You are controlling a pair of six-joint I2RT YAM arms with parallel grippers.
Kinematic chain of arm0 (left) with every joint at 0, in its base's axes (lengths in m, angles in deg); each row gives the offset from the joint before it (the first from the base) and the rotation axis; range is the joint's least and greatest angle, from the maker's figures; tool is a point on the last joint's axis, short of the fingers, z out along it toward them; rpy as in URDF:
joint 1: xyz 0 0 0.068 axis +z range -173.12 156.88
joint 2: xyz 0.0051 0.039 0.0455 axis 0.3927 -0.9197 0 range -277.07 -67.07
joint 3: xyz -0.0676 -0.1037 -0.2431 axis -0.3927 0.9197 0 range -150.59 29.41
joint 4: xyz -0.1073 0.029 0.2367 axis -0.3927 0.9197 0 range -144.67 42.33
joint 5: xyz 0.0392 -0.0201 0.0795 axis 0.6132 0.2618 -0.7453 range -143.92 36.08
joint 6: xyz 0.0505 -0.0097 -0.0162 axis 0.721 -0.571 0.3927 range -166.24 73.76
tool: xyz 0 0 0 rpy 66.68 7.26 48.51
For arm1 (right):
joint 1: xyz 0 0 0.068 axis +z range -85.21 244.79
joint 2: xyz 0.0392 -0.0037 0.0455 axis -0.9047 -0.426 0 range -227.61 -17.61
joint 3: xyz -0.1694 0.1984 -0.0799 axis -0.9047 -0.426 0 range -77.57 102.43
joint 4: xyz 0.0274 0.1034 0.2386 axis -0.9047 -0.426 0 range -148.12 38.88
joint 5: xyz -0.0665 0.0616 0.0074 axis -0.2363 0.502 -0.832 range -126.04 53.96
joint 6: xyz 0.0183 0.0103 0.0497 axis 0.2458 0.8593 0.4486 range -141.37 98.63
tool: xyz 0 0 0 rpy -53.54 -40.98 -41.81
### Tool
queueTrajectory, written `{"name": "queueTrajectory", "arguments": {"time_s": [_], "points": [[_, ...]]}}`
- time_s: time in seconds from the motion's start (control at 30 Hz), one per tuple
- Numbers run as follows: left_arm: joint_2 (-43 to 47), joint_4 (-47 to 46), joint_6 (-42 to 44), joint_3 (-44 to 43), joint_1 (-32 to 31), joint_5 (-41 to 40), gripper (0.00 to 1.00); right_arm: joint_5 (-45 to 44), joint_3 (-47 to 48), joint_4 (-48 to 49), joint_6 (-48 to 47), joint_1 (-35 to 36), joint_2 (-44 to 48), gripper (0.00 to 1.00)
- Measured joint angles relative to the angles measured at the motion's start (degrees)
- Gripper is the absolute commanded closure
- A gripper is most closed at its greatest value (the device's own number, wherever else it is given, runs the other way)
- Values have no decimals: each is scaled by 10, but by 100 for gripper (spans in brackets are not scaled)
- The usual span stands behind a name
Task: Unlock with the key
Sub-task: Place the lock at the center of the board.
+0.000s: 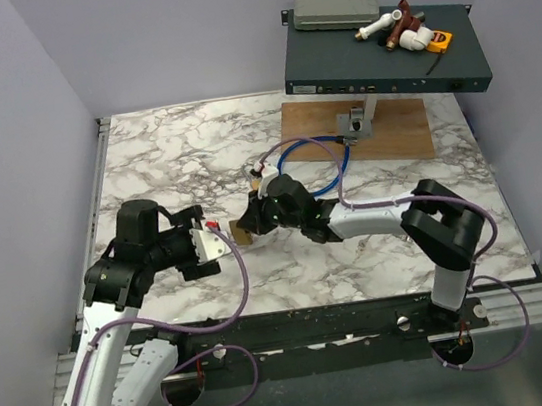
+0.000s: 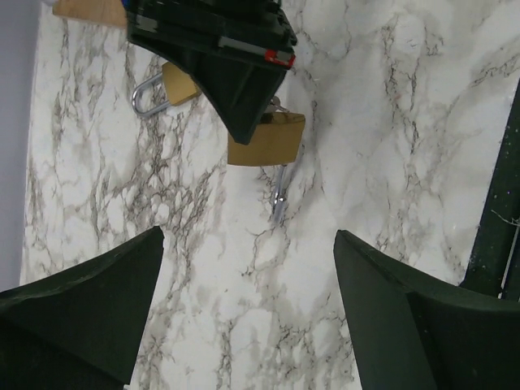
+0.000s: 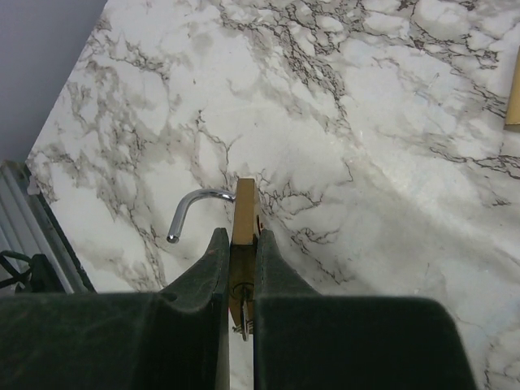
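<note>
Left gripper (image 2: 248, 236), jaws spread wide and empty, faces one slim silvery key (image 2: 279, 195) touching the brass padlock (image 2: 264, 145) that the right gripper (image 3: 240, 236) clamps edge-on, with a second padlock (image 2: 177, 81) just beside, two in all, on one marble table (image 1: 172, 146) within pale lilac walls (image 1: 177, 34).

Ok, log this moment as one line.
right claw shut on padlock | shackle swung open | left claw open, apart from padlock

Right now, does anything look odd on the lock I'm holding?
Yes: the brass padlock clamped in the right fingers has its shackle swung out sideways, free end clear of the body, so it looks already open.
</note>
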Motion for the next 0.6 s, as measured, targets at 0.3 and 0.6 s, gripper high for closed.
{"name": "queueTrajectory", "arguments": {"time_s": [0.3,0.6], "points": [[-16,-93,-150,-43,33,-67,18,0,-53,200,9,0,-75,99],[0,-177,-191,-24,51,-106,17,-3,-63,324,87,0,-149,83]]}}
